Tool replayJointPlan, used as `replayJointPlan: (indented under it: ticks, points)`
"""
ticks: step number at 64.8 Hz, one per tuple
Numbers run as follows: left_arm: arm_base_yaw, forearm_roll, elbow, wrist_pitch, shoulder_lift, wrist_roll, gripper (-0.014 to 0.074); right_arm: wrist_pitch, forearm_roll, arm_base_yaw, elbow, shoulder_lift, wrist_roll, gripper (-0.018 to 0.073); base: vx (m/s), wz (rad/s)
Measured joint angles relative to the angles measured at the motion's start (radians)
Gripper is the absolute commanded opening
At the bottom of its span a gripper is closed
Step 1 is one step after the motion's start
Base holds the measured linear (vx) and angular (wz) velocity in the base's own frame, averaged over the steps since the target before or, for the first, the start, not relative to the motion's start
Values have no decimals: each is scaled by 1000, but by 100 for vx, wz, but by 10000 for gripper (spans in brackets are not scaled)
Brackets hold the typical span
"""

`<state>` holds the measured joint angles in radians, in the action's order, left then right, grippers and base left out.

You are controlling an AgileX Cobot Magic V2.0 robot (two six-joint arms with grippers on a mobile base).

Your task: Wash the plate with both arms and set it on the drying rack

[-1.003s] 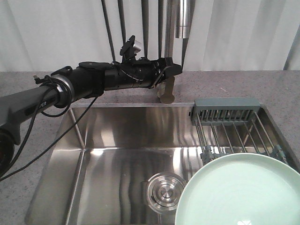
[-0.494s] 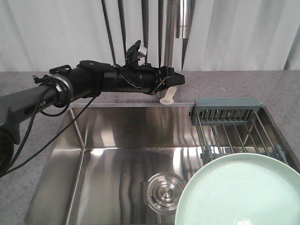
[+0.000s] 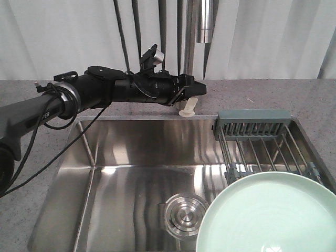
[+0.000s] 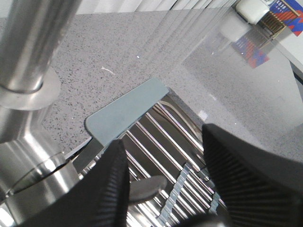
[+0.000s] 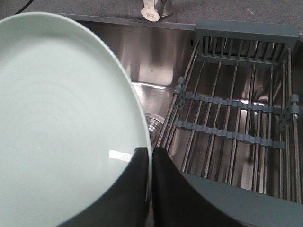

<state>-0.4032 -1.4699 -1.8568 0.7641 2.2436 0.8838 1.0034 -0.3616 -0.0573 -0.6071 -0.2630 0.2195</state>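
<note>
Front-facing view: shows plate low at right, pale mint, cut off by the bottom and right edges, hanging over the near right corner of the sink and hiding the near end of the rack. Shows that rack lying across the sink's right side, slotted box at the far end, against the counter. Shows left arm reaching in from the left above the sink's far rim, with left gripper close beside the faucet column and just above a cream lever; cannot tell from here whether touching either. Left wrist view: shows the fingers spread wide, gripping nothing, with rack rods and the box's flat top in the gap beyond them, the lever's tip low between them, faucet base at left. Right wrist view: shows right gripper pinched narrow on the plate's rim, one finger over the face, the other behind the edge. Shows plate filling the left of that view, above the sink, with the rack just beside it at right.
</note>
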Motion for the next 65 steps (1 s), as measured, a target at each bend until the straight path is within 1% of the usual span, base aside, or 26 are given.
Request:
replayJointPlan:
  ticks: [6,10,18,23,27,34,44,51,60,65]
  points:
    - [18,1,0,36,-6,-11,283,0,0,0,0,0,0,-1,0,0]
    - [37,12,1,76,-18,-36,241,0,0,0,0,0,0,-1,0,0]
    - [89,36,2,159,-51,-88,128,0,0,0,0,0,0,-1,0,0]
    - [130,66,2,199,-71,-112,53,0,1,0,0,0,0,-1,0,0]
    - [162,116,2,236,-85,-136,-8,0,1,0,0,0,0,-1,0,0]
    - [219,226,2,297,-123,-199,-8,0,1,0,0,0,0,-1,0,0]
    - [287,397,3,341,-207,-304,-7,0,1,0,0,0,0,-1,0,0]
    - [342,487,3,369,-294,-369,-7,0,1,0,0,0,0,-1,0,0]
    - [422,600,3,431,-417,-418,-7,0,1,0,0,0,0,-1,0,0]
    - [465,674,3,464,-491,-432,-7,0,1,0,0,0,0,-1,0,0]
